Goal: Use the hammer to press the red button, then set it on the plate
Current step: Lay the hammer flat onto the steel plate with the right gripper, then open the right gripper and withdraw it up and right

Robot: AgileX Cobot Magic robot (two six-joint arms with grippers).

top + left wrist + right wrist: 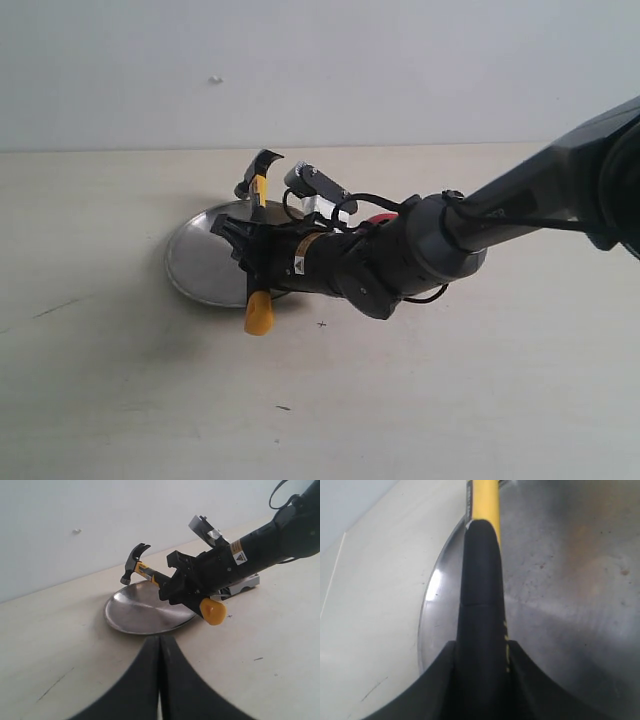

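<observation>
Pale tabletop (470, 400) runs back to a plain white wall (320, 60). Your right gripper (256, 258) is clamped across the black handle of the hammer (259, 192), pinching it close to the yellow end. The hammer is held off the surface and tilted, with the dark head raised toward the far side and the yellow butt pointing near. It hangs over the right-hand part of the plate (198, 262). The head projects past the far rim and the butt overhangs the near rim. No contact between hammer and plate is visible.

The red button (383, 217) sits just right of the plate, mostly hidden behind your right forearm (400, 262); only a sliver of the dome shows. Your left gripper (159, 647) is well apart from the plate, its fingers pressed together with nothing between them.

Assessment: the step in hand is the placing, since the hammer is over the plate and clear of the button. Whether the press is done cannot be read from these views.

The next move calls for you to level the handle and shift it left toward the plate's middle. Then lower it until the head rests on metal, and only then spread the fingers. The head is likely the heavy end. Released as it now hangs, it could tip over the far rim.
</observation>
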